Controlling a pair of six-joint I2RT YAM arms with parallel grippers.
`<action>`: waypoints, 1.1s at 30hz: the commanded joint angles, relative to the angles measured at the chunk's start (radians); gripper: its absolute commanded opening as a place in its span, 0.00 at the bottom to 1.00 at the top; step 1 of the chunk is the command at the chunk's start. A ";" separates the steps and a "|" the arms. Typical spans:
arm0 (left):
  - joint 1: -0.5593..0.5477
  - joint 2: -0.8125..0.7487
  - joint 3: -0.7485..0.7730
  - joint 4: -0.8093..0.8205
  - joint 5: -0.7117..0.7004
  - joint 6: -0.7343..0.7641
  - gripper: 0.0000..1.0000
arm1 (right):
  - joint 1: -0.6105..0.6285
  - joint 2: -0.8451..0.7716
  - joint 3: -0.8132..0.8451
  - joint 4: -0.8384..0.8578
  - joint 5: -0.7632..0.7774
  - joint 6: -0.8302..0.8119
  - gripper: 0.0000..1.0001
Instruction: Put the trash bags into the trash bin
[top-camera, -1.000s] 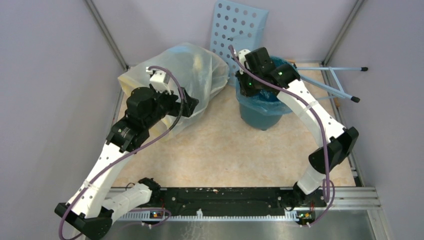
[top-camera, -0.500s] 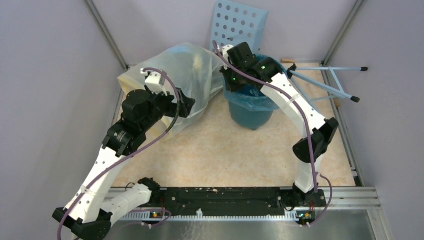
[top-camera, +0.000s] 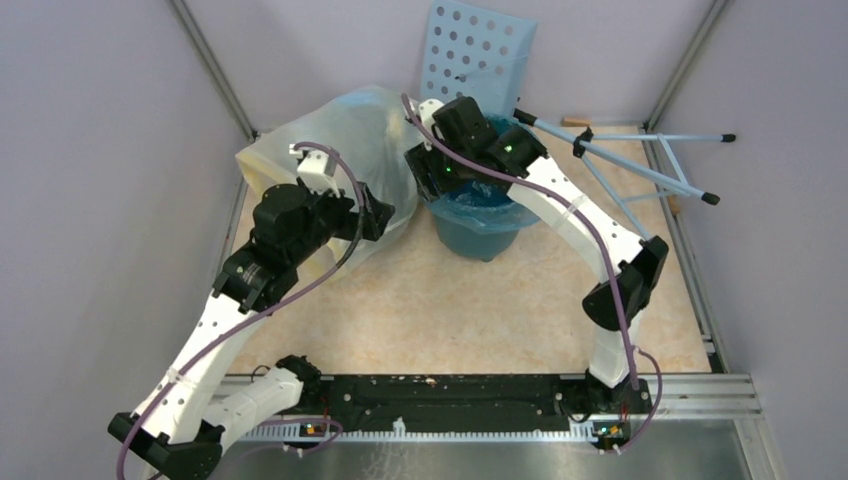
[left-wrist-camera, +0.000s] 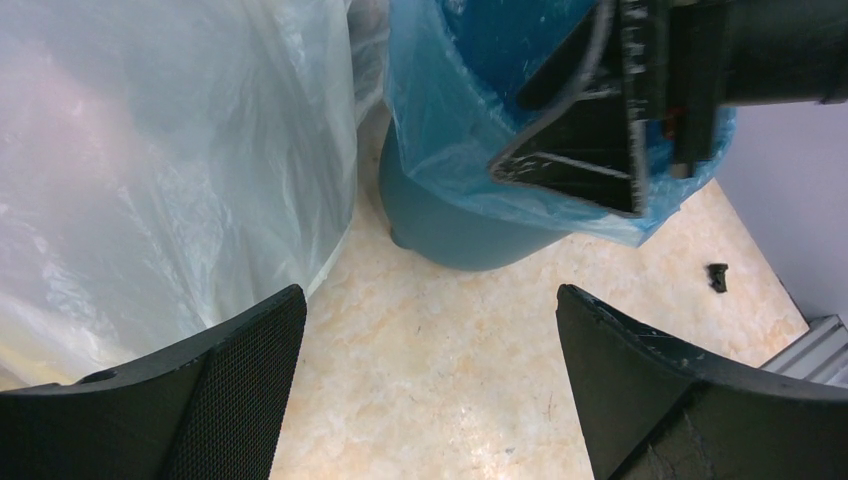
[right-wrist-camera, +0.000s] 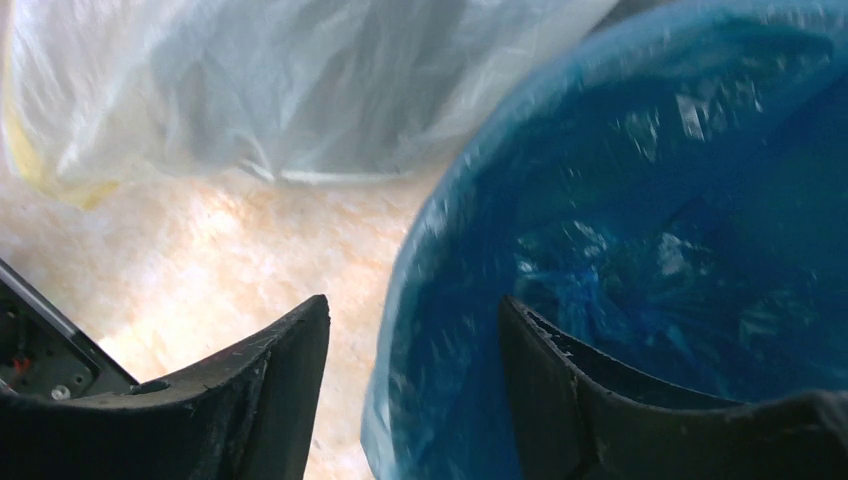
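Observation:
The dark-teal trash bin (top-camera: 478, 238) stands at the back of the floor, lined with the light-blue trash bag (top-camera: 492, 207) whose edge folds over the rim. My right gripper (top-camera: 432, 172) is open and straddles the bin's left rim: one finger outside, one inside. In the right wrist view that gripper (right-wrist-camera: 415, 300) has the bag-covered rim (right-wrist-camera: 440, 330) between its fingers. My left gripper (left-wrist-camera: 430, 295) hangs open over bare floor, just left of the bin (left-wrist-camera: 450, 235), with nothing between its fingers.
A big whitish translucent bag (top-camera: 340, 140) sits left of the bin, nearly touching it. A pale-blue perforated panel (top-camera: 478, 60) leans on the back wall. Thin blue rods (top-camera: 640, 165) lie at the right. A small dark scrap (left-wrist-camera: 717, 277) is on the floor.
The right arm swung left and the bin slid left with it, toward the whitish bag. The right gripper's jaws went from pinched to apart. The left arm barely moved.

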 joint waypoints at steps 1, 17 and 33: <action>0.004 -0.043 -0.069 0.047 0.026 -0.020 0.99 | 0.009 -0.233 -0.142 0.128 0.051 -0.019 0.65; 0.003 -0.268 -0.396 0.176 -0.006 0.026 0.99 | 0.008 -1.214 -1.204 0.650 0.319 0.120 0.87; 0.011 -0.327 -0.702 0.360 -0.422 0.114 0.99 | 0.009 -1.450 -1.580 0.616 0.630 0.283 0.99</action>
